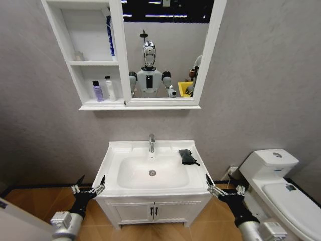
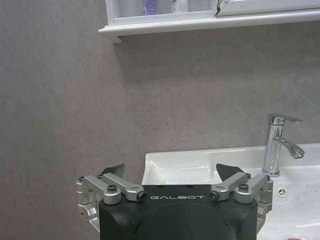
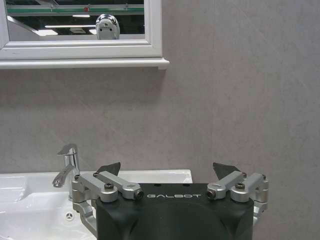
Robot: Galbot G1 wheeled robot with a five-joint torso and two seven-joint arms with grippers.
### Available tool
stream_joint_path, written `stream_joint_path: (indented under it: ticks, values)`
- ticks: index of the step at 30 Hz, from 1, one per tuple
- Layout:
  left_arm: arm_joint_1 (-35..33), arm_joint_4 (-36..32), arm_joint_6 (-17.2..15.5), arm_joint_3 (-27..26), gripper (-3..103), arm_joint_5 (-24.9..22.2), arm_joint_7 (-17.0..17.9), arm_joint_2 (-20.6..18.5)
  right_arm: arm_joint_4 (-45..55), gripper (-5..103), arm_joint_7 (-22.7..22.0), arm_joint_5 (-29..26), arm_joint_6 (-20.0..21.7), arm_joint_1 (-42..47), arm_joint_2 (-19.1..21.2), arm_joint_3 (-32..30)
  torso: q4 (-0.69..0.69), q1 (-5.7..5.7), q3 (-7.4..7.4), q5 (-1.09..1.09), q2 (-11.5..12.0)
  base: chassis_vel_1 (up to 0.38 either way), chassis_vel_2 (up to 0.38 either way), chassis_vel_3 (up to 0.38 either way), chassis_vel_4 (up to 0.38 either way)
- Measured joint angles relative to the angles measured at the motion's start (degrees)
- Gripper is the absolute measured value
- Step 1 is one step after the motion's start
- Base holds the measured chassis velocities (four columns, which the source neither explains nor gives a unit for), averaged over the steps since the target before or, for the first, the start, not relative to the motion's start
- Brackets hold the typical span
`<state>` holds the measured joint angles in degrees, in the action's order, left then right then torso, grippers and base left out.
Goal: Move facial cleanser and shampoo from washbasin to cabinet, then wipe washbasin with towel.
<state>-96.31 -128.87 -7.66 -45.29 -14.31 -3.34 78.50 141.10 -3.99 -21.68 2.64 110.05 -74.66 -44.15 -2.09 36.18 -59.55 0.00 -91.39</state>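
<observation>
**Inspector A:** Right, starting at the left. The left tool hung low beside the front left corner of the washbasin, fingers spread wide and holding nothing. In my judgement it was parked there, clear of the bowl, because it had no item left to fetch.

**Inspector B:** Agreed. On the cabinet, the lowest shelf carried a purple bottle and a white bottle, upright and just beside each other. I took those for the cleanser and shampoo; the labels could not be read. The worktop round the tap carried no bottles.

**Inspector A:** So the transfer looked complete. And the towel?

**Inspector B:** It lay folded on the basin's right rim, apart from the bowl and untouched. The wiping appeared not yet begun.

**Inspector A:** The right tool?

**Inspector B:** It sat off the front right corner, jaws likewise apart and empty. It was the nearer arm to the towel, hence the likely one to take it.
</observation>
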Motion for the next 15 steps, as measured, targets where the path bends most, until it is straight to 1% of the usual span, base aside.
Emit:
stream_joint_path:
  ticks: [11, 15]
  values:
    - [0.0, 0.0, 0.0, 0.0, 100, 0.0, 0.0, 0.0, -0.1, 100, -0.1, 0.1, 0.0, -0.1, -0.1, 0.0, 0.0, 0.01, 0.0, 0.0, 0.0, 0.0, 0.0, 0.0, 0.0]
    - [0.0, 0.0, 0.0, 0.0, 100, 0.0, 0.0, 0.0, -0.1, 100, -0.1, 0.1, 0.0, -0.1, -0.1, 0.1, -0.01, 0.04, -0.01, -0.01, 0.0, 0.067, -0.066, -0.075, 0.066]
